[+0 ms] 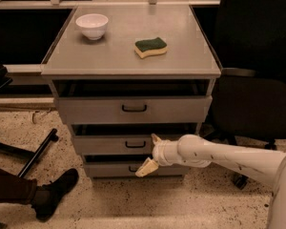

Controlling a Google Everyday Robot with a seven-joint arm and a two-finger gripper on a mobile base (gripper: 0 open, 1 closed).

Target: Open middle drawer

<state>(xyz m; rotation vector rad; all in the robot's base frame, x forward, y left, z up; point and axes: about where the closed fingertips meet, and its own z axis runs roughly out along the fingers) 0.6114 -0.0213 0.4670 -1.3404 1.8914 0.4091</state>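
The pincer [150, 152] stood wide open in front of the cabinet. Its upper finger [156, 138] lay at the top edge of the middle drawer [105, 145], just right of the black handle [135, 144]. Its lower finger [147, 167] lay against the lowest drawer [107, 170]. The middle drawer sat second of three, with a dark gap above its front; its contents were hidden. The top drawer [86, 109] showed a similar gap. Bare speckled floor [133, 204] lay near the cabinet. A black chair [257, 104] stood close on the right and a shoe [57, 192] near left. On the surface [181, 56] stood a white bowl [92, 26] at far left and a sponge [150, 47] near the centre, well apart.
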